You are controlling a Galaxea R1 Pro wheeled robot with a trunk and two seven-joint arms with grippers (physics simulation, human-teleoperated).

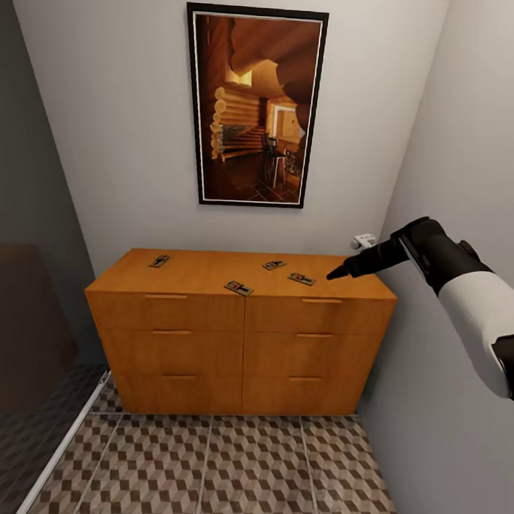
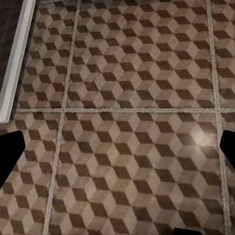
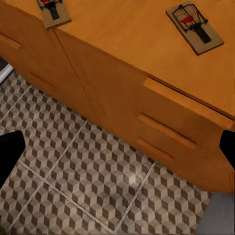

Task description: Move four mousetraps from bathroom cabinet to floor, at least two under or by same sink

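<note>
On top of the low orange-brown wooden cabinet (image 1: 237, 339) sit four tan mousetraps (image 1: 239, 288), none taken yet. Your right claw (image 1: 336, 275) hovers nearby, empty; opening: can't tell. Next: descend onto nearest trap.

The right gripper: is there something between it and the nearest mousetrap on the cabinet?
Nothing visible. In the head view the right gripper hovers near the right end of the cabinet top, and only bare wood separates it from the nearest mousetrap. The other traps lie farther left.
</note>
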